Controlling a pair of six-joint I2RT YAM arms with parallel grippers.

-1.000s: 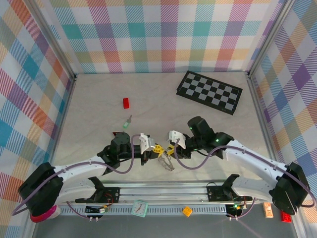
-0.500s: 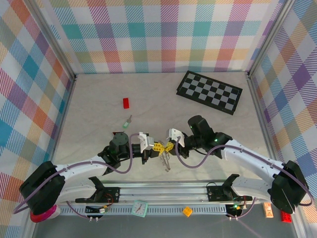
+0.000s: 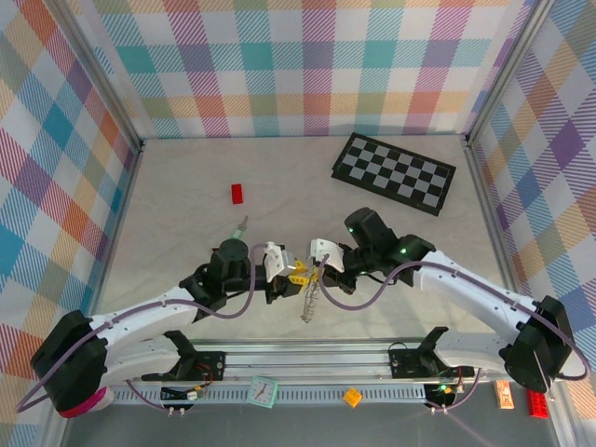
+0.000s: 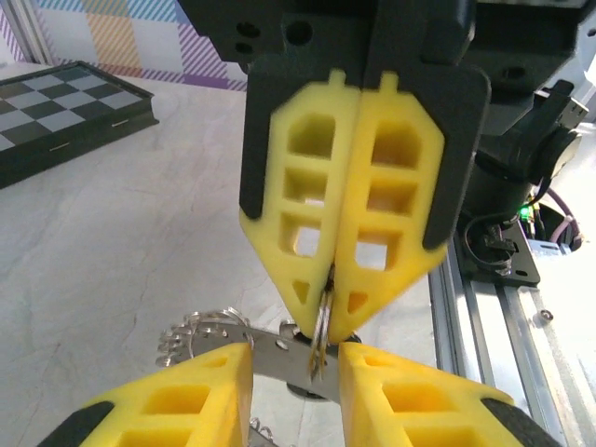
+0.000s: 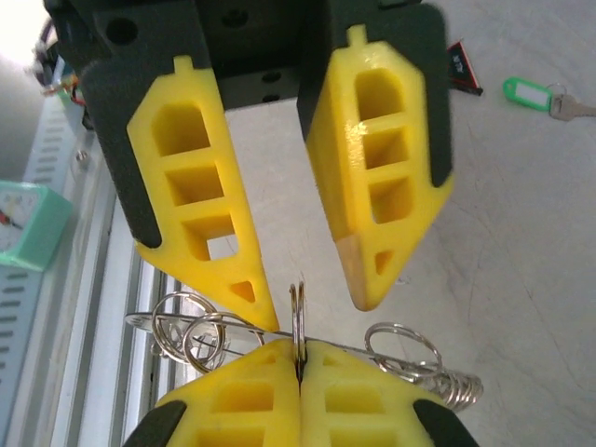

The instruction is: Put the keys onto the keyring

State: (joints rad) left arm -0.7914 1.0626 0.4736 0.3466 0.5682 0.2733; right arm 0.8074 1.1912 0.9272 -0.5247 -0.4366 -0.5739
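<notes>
The right tool (image 5: 298, 354) is pressed together, pinching a thin ring of the keyring (image 3: 307, 300), which hangs above the near middle of the surface (image 3: 186, 186). The left tool (image 4: 293, 361) faces it, fingers spread around the same bunch, seemingly not gripping. The light green key (image 3: 239, 229) lies farther back, to the left.

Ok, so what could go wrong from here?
The right claw pinches the keyring by just its thin edge at the fingertips, so the dangling bunch could slip out. The left claw, open, sits very close; pulling away might snag it. The green key lies loose nearby and could get knocked.
</notes>
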